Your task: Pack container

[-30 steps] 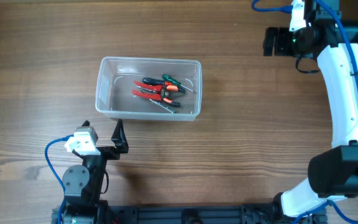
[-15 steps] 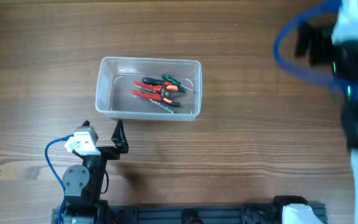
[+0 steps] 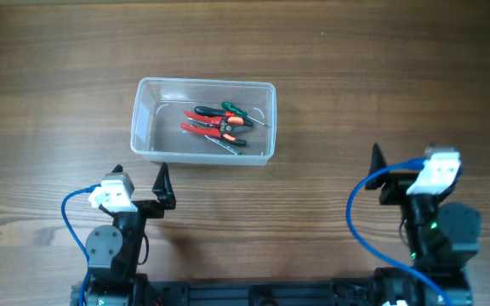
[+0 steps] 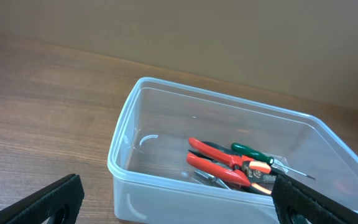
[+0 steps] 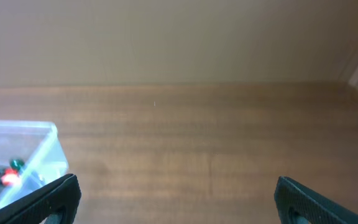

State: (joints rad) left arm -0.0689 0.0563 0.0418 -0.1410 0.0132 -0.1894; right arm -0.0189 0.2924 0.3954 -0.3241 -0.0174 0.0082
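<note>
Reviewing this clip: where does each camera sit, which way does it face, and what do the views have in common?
Overhead: above the table, looking straight down on the container; left end effector and right end effector at the near edge.
Left wrist: low, facing the container up close; own fingertips in the bottom corners.
Right wrist: low, facing across the table to the wall; own fingertips below.
Shared: all three show the container.

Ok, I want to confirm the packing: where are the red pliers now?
In the overhead view, the red pliers lie inside the container, in its right half beside the green-handled screwdriver, ahead of the left gripper.
</note>
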